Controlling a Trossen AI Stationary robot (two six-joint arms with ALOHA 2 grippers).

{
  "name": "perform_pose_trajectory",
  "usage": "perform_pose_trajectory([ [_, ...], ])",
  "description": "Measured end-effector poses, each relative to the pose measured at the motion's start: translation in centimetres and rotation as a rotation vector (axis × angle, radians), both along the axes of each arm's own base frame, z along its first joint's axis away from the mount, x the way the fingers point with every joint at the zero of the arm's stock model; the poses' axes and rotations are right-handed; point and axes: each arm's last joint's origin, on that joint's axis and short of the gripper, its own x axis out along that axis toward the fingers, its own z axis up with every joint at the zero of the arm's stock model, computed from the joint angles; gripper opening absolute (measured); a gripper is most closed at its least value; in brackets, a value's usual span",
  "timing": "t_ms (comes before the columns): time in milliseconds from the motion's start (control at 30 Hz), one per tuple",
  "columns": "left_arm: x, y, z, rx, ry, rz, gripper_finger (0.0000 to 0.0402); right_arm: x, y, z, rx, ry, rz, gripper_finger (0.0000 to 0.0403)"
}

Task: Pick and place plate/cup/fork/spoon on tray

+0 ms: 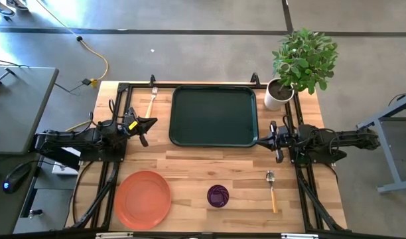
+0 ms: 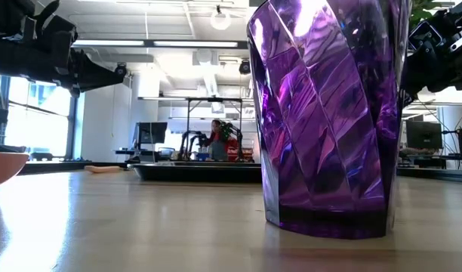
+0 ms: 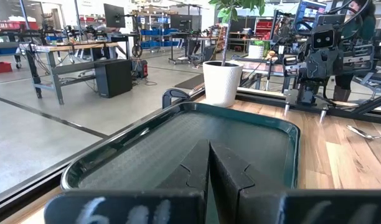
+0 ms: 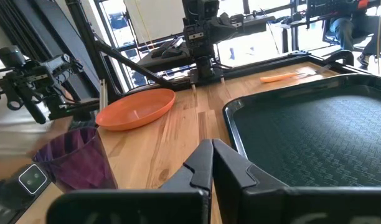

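The dark green tray [image 1: 213,116] lies at the table's far middle. The orange-red plate [image 1: 142,199] rests flat at the near left, and the purple cup [image 1: 217,196] stands upright to its right. The spoon [image 1: 272,189] lies at the near right. The fork [image 1: 151,99] lies beyond the tray's left side. My left gripper [image 1: 150,123] is shut and empty, hovering at the tray's left edge [image 3: 116,158]. My right gripper [image 1: 272,137] is shut and empty at the tray's right edge [image 4: 240,118].
A potted plant [image 1: 297,63] in a white pot stands at the table's far right corner, just beyond the tray. Black frame rails [image 1: 113,179] run along the table's left and right sides. Bare wood [image 1: 209,166] lies between the tray and the near dishes.
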Motion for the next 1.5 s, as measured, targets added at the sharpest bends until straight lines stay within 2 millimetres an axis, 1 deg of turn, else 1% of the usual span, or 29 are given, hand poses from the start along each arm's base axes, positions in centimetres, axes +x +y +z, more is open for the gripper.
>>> perform_pose_trajectory([
  [733, 0.0, 0.0, 0.0, 0.000, 0.000, 0.000, 0.0003, 0.0, 0.0, 0.0, -0.002, 0.000, 0.000, 0.0000],
  [767, 0.0, 0.0, 0.0, 0.001, 0.001, 0.000, 0.0003, 0.0, 0.0, 0.0, -0.015, 0.004, 0.004, 0.0000],
  [900, 0.0, 0.0, 0.5, 0.071, -0.014, 0.010, 0.0003, -0.2, 0.0, 0.4, -0.178, 0.045, 0.031, 0.0000],
  [1100, -0.1, 0.0, 1.2, 0.138, -0.059, 0.017, 0.0003, -0.2, 0.0, 0.6, -0.202, 0.031, 0.016, 0.0000],
  [1200, -0.1, 0.0, 1.3, 0.124, -0.073, 0.016, 0.0003, -0.2, 0.0, 0.5, -0.213, 0.039, 0.016, 0.0000],
  [1367, -0.1, 0.0, 1.2, 0.028, -0.112, -0.003, 0.0003, -0.2, -0.2, 0.7, -0.317, 0.030, -0.041, 0.0000],
  [1500, 0.1, -0.2, 1.1, -0.002, -0.123, -0.089, 0.0003, -0.2, -0.3, 1.4, -0.335, -0.035, -0.088, 0.0000],
])
